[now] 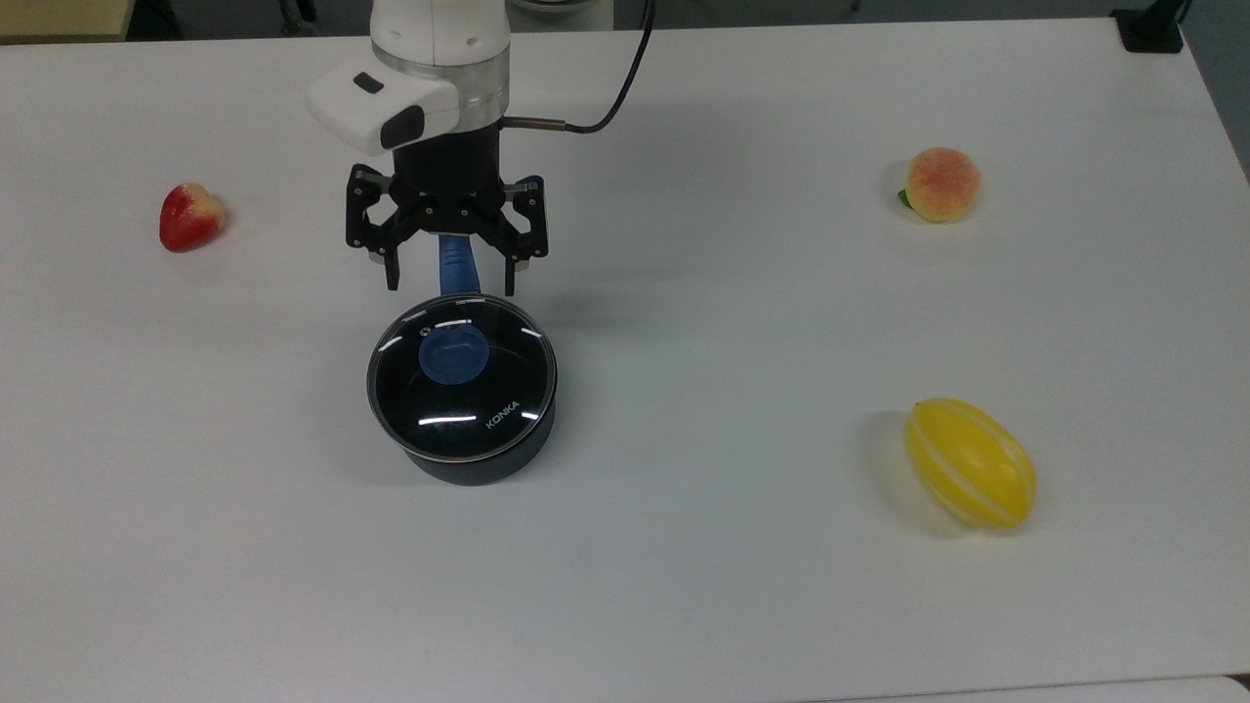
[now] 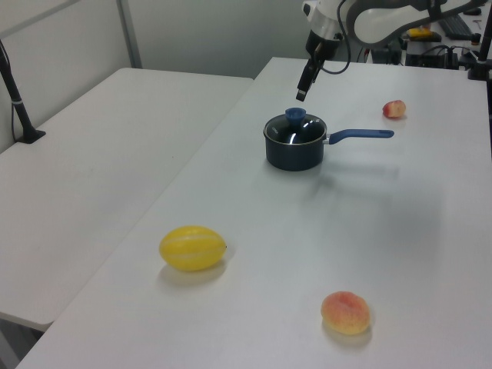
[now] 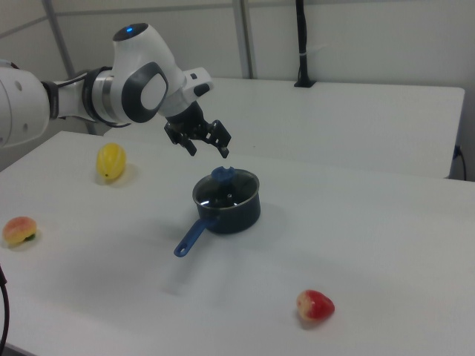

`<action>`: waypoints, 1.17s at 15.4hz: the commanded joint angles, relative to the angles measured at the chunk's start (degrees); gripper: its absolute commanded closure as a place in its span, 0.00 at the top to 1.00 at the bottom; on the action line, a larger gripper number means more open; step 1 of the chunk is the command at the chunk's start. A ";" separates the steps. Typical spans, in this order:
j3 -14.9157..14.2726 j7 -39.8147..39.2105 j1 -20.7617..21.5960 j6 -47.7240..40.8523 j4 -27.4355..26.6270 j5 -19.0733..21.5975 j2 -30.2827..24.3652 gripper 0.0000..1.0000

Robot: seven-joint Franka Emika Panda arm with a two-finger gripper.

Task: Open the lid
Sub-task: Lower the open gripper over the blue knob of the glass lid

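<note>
- The lid (image 1: 462, 377), clear glass with a metal rim and white "KONKA" lettering, sits closed on the black saucepan (image 1: 479, 467) near the middle of the white bench (image 1: 684, 586).
- Its blue knob (image 1: 452, 357) stands at the lid's centre, and nothing touches it.
- The tool (image 1: 450, 288) hangs in the air with its two fingers spread wide apart and nothing between them.
- In the top view the tool is over the saucepan's blue handle (image 1: 456, 264), where the handle meets the pan, with its fingertips (image 1: 393, 281) just short of the lid's far rim.
- In the right view the tool (image 3: 208, 152) is above the lid (image 3: 225, 188) and apart from it; in the left view the tool (image 2: 301, 94) hangs just above the knob (image 2: 294, 114), though how far above is hard to judge from this angle.
- The handle runs straight away from the pan toward the top view's upper edge, passing under the tool.
- A strawberry (image 1: 189, 217) lies on the bench well apart at the top view's left.
- A peach (image 1: 940, 185) lies at the top view's upper right, and a yellow melon (image 1: 970, 465) at the top view's lower right, both far from the saucepan.
- The arm's white wrist (image 1: 425, 68) rises above the tool, with a dark cable (image 1: 615, 93) looping away from it.
</note>
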 commanded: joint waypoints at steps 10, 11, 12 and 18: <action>0.16 -0.28 -0.40 9.91 -0.66 -0.34 6.46 1.00; 0.16 -0.37 -0.40 10.35 -0.66 -0.43 6.72 1.00; 0.16 -0.37 -0.40 10.61 -0.66 -0.69 6.81 1.00; 0.25 -0.28 -0.23 10.97 -0.57 -1.04 7.95 0.94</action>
